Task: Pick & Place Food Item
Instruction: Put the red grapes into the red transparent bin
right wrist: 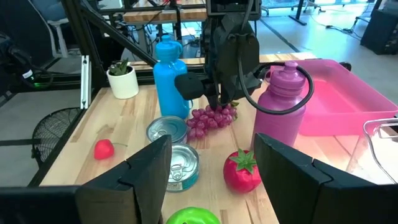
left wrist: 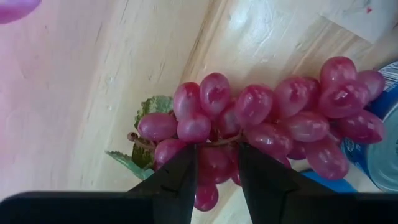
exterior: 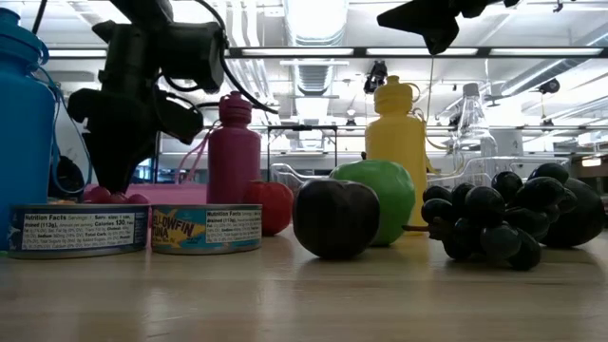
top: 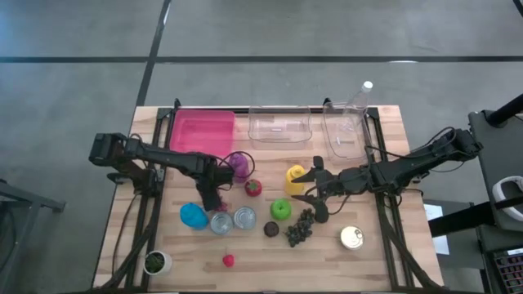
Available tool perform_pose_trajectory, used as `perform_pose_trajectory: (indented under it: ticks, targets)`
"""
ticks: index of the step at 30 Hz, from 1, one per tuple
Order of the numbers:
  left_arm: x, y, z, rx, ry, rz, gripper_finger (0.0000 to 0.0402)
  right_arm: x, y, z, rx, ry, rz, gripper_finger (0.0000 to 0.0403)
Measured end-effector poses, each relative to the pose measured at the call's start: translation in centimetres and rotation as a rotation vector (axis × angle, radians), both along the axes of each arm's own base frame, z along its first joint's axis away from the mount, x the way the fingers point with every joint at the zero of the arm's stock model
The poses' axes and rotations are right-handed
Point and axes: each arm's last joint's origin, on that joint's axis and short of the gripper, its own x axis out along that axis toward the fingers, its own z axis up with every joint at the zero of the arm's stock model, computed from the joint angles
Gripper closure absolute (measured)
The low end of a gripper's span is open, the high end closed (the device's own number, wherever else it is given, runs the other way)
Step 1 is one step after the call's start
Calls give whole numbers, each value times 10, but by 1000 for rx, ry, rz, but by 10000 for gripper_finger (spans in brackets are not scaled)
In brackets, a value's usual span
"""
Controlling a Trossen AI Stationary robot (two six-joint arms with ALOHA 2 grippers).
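Left wrist view has the left gripper (left wrist: 216, 177) part open over the red grapes (left wrist: 267, 118), its 2 fingers either side of the stem, bunch lying on the table (left wrist: 143, 62) right under it. Right gripper (right wrist: 211, 168) hangs apart, empty, over by the tomato (right wrist: 242, 171).

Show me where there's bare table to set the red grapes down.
Bare wood lies between the small red fruit and the gold-lid can, near the front edge. The pink tray looks empty too. It's crowded around the cans, blue bottle and dark grapes.
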Motion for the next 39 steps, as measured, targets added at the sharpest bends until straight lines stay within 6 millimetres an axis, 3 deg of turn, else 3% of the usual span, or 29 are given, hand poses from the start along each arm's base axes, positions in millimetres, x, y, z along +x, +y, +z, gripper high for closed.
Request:
perform_pose_trajectory:
  ticks: [6,15,21,33,39]
  targets:
    - [0,0,0,0,3,-2,300,0,0,0,0,0,0,179]
    - [-1,0,0,-1,6,-22,392,0,0,0,0,-1,0,179]
    - [-1,0,4,-1,23,-22,395,0,0,0,0,-2,-1,179]
    - [13,0,37,2,-17,-23,397,0,0,0,1,-2,1,179]
    - [10,0,60,2,-35,-23,397,0,0,0,0,-1,0,179]
